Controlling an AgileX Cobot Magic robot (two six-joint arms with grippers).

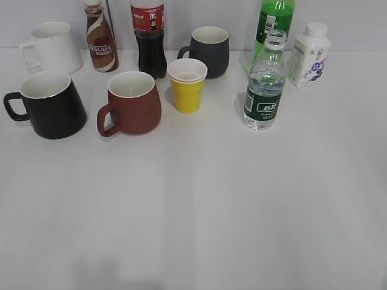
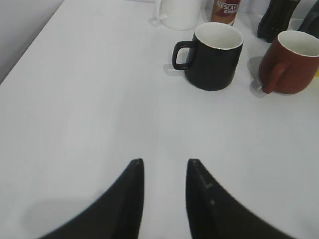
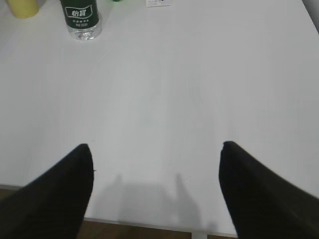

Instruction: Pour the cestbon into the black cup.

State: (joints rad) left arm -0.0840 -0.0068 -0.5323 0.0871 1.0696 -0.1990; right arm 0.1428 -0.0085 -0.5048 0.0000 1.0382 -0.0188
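Observation:
The cestbon bottle [image 1: 264, 84] stands upright on the white table, right of centre, clear with a dark green label and a cap on its neck. Its base shows at the top left of the right wrist view [image 3: 80, 17]. The black cup [image 1: 50, 104] stands at the left, handle pointing left, and shows in the left wrist view [image 2: 212, 55]. Neither gripper shows in the exterior view. My left gripper [image 2: 164, 167] is open and empty, well short of the black cup. My right gripper [image 3: 157, 149] is wide open and empty over the table's front edge, far from the bottle.
A brown-red mug [image 1: 132, 103], yellow paper cup [image 1: 187, 84], dark grey mug [image 1: 208, 51], white mug [image 1: 51, 47], Nescafe bottle [image 1: 100, 37], cola bottle [image 1: 149, 36], green soda bottle [image 1: 275, 21] and white milk bottle [image 1: 309, 54] stand along the back.

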